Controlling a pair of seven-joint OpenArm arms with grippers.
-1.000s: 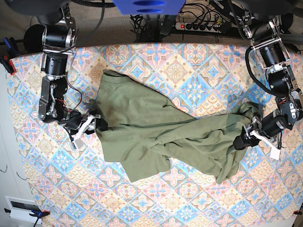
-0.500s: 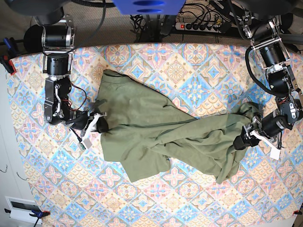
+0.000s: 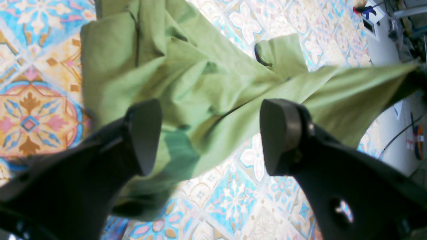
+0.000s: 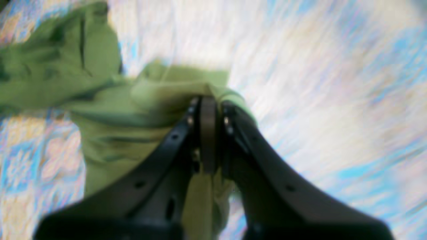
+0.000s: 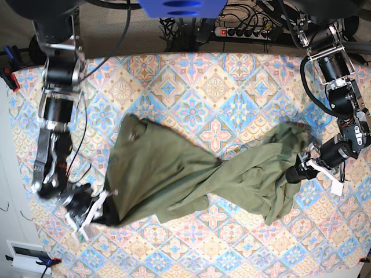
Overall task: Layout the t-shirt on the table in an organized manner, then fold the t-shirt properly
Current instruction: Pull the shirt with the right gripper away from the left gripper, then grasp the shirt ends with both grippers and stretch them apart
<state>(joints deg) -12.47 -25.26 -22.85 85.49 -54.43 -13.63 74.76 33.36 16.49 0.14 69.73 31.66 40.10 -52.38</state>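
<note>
The olive-green t-shirt lies twisted and stretched across the table, from front left to right. My right gripper is at the front left, shut on the t-shirt's left edge. The blurred right wrist view shows its jaws pinched together on a fold of the t-shirt. My left gripper is at the t-shirt's right end. In the left wrist view it stands open, with bunched t-shirt fabric lying under and between its fingers.
A power strip and cables sit behind the table's far edge. A white box is off the front left corner, and a red clamp grips the left edge. Patterned cloth shows in front of the shirt.
My right gripper shut on the shirt's left edge and dragged it toward the table's front left. The shirt's left side followed and its right end shifted. The left arm stayed put.
</note>
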